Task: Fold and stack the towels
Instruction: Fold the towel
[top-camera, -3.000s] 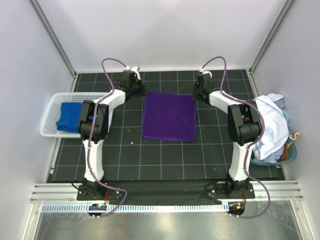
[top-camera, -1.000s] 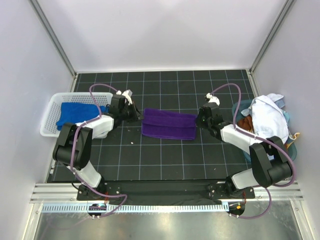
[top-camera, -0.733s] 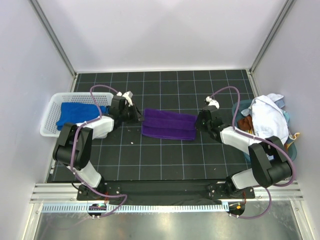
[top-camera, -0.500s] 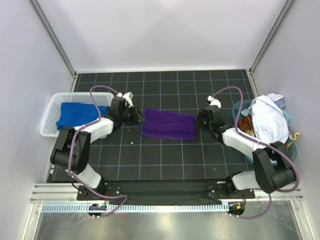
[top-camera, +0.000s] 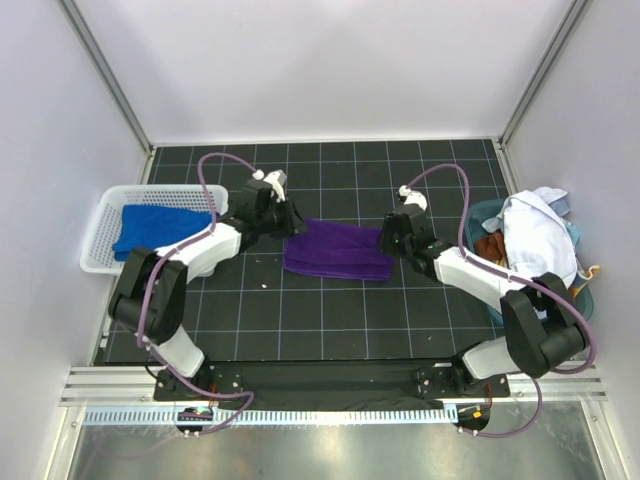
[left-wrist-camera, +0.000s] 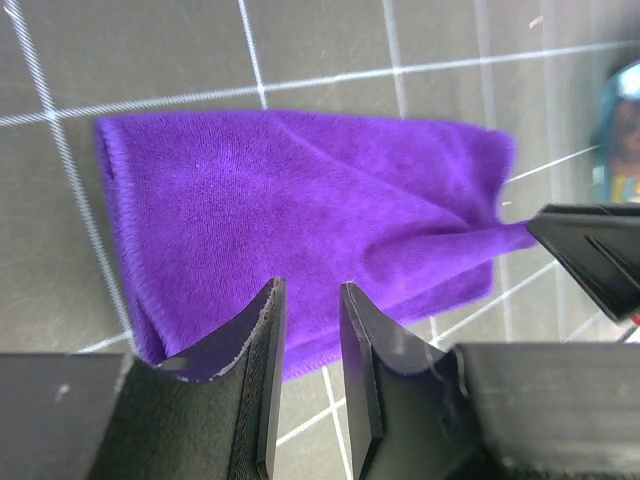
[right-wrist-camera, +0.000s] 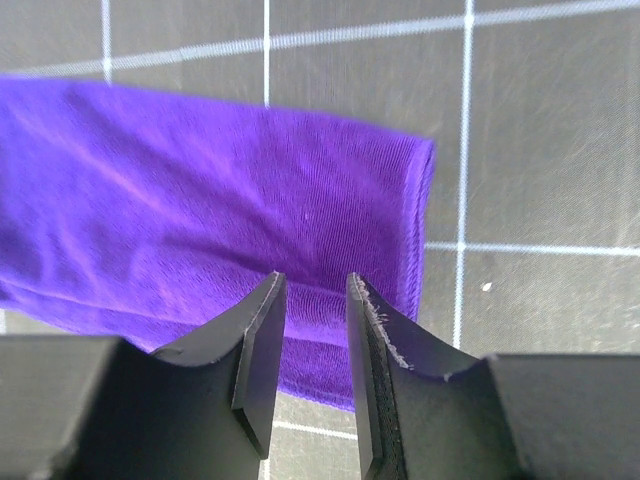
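Both the left gripper (left-wrist-camera: 308, 290) and the right gripper (right-wrist-camera: 313, 280) are hanging with jaws parted and gripping nothing, one over each short end of the purple towel (top-camera: 336, 250), which is lying folded on the black mat (top-camera: 330, 330) at the centre of the overhead frame. In the left wrist view one right-hand corner is drawing out into a point toward the other arm's finger. If it is snagging there, any lift risks dragging the layers askew. The towel's long axis is running left to right, dipping slightly toward the right.
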